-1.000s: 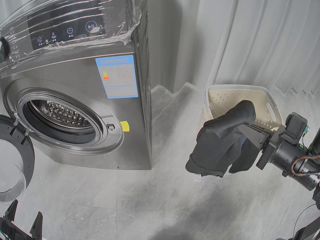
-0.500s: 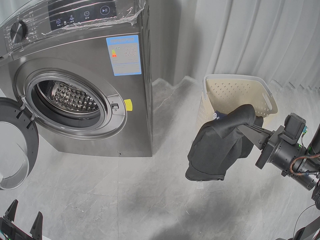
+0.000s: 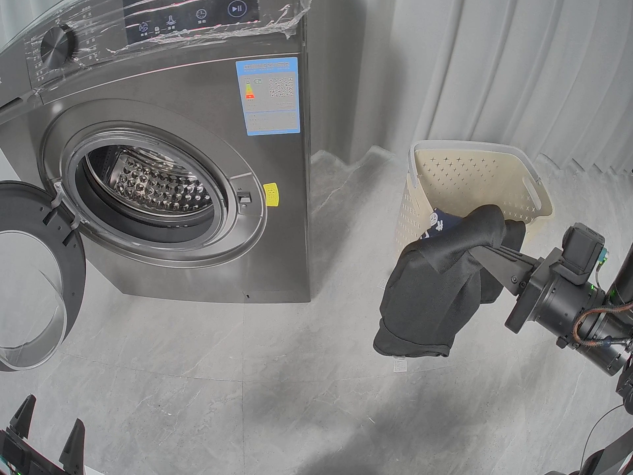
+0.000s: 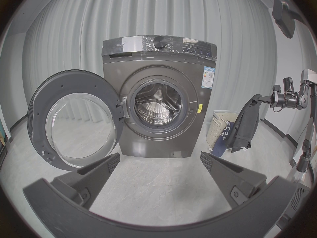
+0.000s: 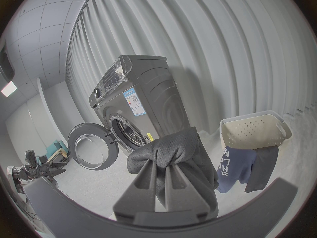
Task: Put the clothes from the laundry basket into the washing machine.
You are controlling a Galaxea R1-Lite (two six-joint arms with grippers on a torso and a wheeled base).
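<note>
Pale curtains (image 3: 494, 54) back the right end effector (image 3: 486, 252), clamped on a dark garment (image 3: 428, 285) hanging just beside the laundry basket (image 3: 475, 148), apparently ready for carrying to the washing machine (image 3: 198, 87), whose door (image 3: 33, 285) stands open, while the left end effector (image 3: 53, 417) sits low, jaws apart.

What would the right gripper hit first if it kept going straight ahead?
Beyond the dark garment it holds, the right gripper probably meets the washing machine near its front right edge; depth is unclear.
</note>
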